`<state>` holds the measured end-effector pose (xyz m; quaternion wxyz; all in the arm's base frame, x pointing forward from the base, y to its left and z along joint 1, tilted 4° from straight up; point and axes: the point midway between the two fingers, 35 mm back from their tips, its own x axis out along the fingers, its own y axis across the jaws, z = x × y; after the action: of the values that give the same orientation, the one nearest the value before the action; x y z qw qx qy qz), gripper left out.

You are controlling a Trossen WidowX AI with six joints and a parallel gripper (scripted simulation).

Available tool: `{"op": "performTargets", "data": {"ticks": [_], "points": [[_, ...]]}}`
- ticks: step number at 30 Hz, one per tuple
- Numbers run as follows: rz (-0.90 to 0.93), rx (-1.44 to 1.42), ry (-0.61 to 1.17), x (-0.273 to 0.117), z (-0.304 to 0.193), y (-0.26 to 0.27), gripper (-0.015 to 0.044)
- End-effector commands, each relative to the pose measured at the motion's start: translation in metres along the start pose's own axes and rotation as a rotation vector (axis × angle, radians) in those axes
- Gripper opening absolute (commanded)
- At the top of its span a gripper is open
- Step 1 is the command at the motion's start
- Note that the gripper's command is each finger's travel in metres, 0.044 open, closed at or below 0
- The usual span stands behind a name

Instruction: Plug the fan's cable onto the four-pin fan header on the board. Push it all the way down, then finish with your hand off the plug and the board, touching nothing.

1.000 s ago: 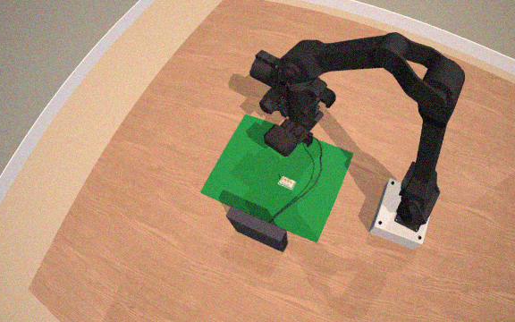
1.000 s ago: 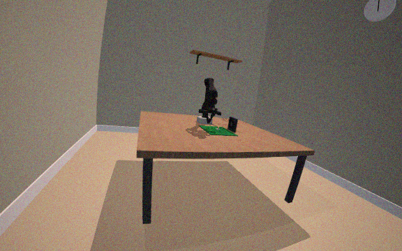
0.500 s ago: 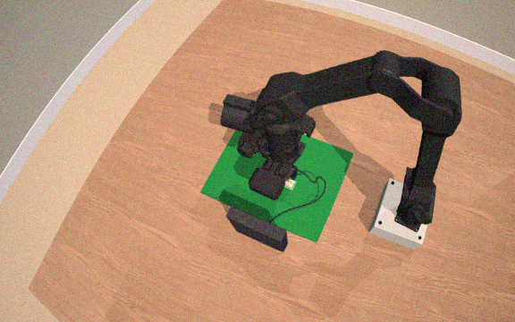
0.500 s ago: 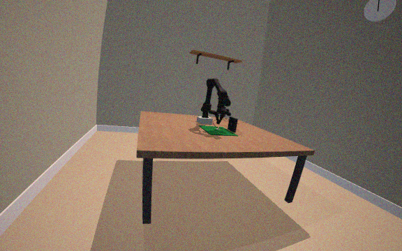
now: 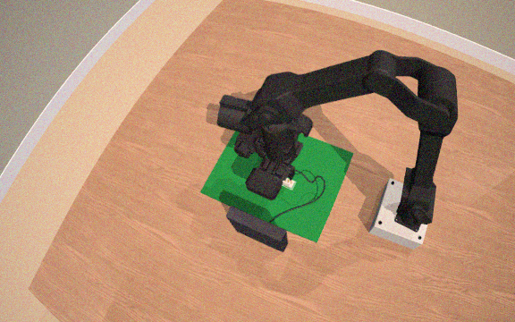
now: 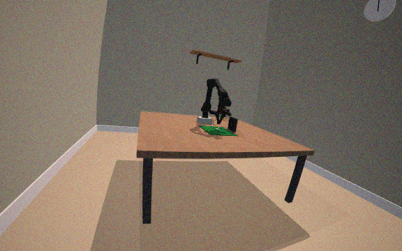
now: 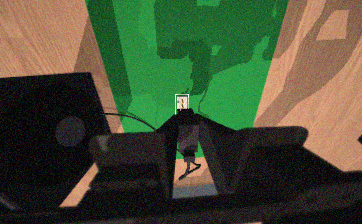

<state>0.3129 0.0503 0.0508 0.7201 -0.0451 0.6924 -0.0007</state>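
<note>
Wrist view, A: "State of gripper (image 5: 291, 173) (image 6: 219, 123) (image 7: 186, 115)?"

B: "Clamped on the dark plug (image 7: 188, 137), between its fingers."

A: "Header (image 5: 289, 183) (image 6: 217, 129) (image 7: 182, 103)?"

B: "Just past the fingertips, pins uncovered, on the green board (image 5: 329, 156) (image 6: 208, 129) (image 7: 142, 55). Farther out, cable (image 5: 324, 183) (image 7: 132, 116) reaches the dark block (image 5: 257, 230) (image 6: 232, 125) (image 7: 37, 110) beside the gripper."

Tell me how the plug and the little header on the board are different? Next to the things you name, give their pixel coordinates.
The plug (image 7: 188, 139) is dark; the header (image 5: 289, 183) (image 7: 182, 102) is white. The plug is held in the gripper (image 5: 288, 178) (image 7: 186, 114), while the header sits on the green board (image 5: 333, 179) (image 6: 209, 130) (image 7: 147, 75). Both are small.
</note>
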Motion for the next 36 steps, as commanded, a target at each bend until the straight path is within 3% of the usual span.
{"op": "performTargets", "data": {"ticks": [1,11,36], "points": [[-0.002,0.008,0.001,0.000,0.004,0.000,0.0000],[-0.002,0.009,0.001,0.022,0.004,-0.001,0.0000],[-0.002,-0.002,0.001,0.022,-0.001,-0.001,0.0000]]}}
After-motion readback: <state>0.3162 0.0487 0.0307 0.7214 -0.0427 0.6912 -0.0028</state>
